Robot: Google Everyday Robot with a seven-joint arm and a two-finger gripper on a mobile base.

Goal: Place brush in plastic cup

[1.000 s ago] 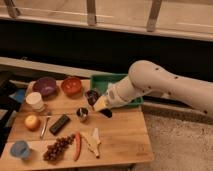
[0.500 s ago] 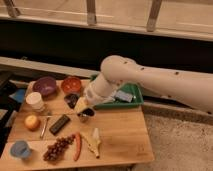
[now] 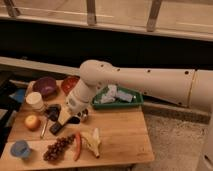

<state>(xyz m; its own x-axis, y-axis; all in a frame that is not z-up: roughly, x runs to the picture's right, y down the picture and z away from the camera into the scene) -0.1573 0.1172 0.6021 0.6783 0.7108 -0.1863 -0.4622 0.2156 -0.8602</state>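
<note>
Over the wooden table point(image 3: 120, 135), you find the gripper point(image 3: 61, 119) high, left of centre, near the white cup point(image 3: 35, 100). You cannot tell whether it is spread or pinching. The brush cannot be made out. The plastic cup point(image 3: 20, 148) stands at the front-left corner, well apart.

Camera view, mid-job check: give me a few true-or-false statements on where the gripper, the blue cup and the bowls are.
1. The gripper is high over the left half of the table, near the white cup. True.
2. The plastic cup stands in the green tray. False: it stands at the table's front left corner.
3. The grapes lie left of the banana. True.
4. The purple bowl is right of the green tray. False: it is left of it.
</note>
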